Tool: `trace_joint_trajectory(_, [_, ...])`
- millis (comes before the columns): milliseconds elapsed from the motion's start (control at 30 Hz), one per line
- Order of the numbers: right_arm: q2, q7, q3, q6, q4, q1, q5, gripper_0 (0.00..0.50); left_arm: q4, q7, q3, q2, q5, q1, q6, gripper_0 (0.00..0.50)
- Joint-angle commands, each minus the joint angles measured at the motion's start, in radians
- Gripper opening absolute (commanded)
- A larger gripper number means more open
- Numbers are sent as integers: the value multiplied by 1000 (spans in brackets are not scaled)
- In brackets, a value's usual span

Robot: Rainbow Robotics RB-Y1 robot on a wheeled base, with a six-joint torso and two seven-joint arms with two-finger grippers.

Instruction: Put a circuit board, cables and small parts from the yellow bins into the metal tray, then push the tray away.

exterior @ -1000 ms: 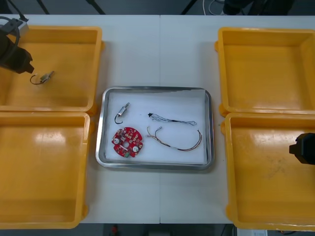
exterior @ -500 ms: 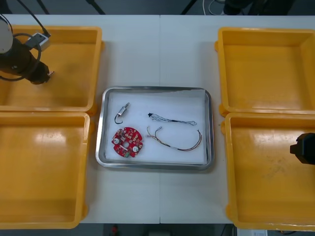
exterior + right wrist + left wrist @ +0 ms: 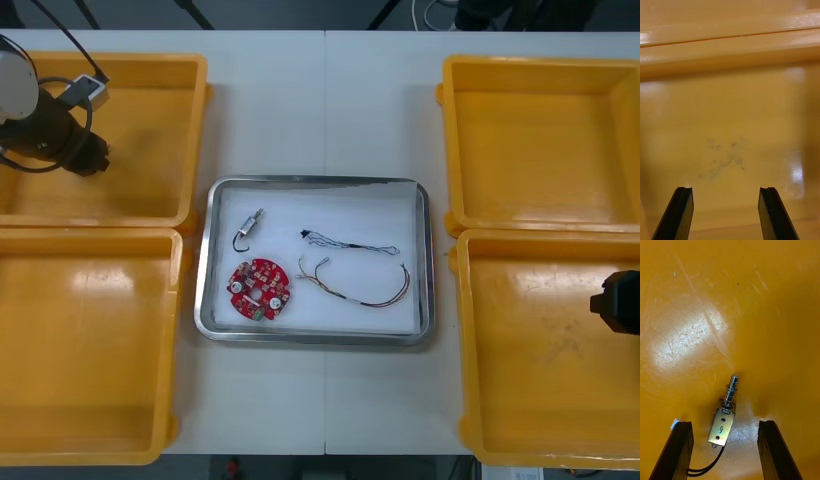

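Yellow plastic (orange to the wrist camera) lies under the left tool [image 3: 725, 423], which has swung in from the edge of the far left bin [image 3: 150, 62] over the last second and now stands low over the small metal part [image 3: 724, 414]. Its fingers are wide apart with the part between them on the bin floor, its black lead [image 3: 703, 469] trailing back; nothing is gripped yet. By my reading, the pick needs only a close. The metal tray [image 3: 316, 181] at mid-surface already holds a red circuit board [image 3: 259, 289], a blue and white cable [image 3: 350, 243], a red and yellow cable [image 3: 365, 296] and a second small metal part [image 3: 248, 230]. The right tool [image 3: 726, 191] waits open and empty over the near right bin [image 3: 540, 400], unmoved.
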Motion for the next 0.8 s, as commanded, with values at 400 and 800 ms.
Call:
trace_joint_trajectory(400, [0,-62,23,3,-12,17,2,500,35,-56,-55,-18,20,-1,-73,0])
trace_joint_trajectory(800, [0,-66,29,3,-12,17,-1,500,24,-8,96,-11,37,-8,69,0])
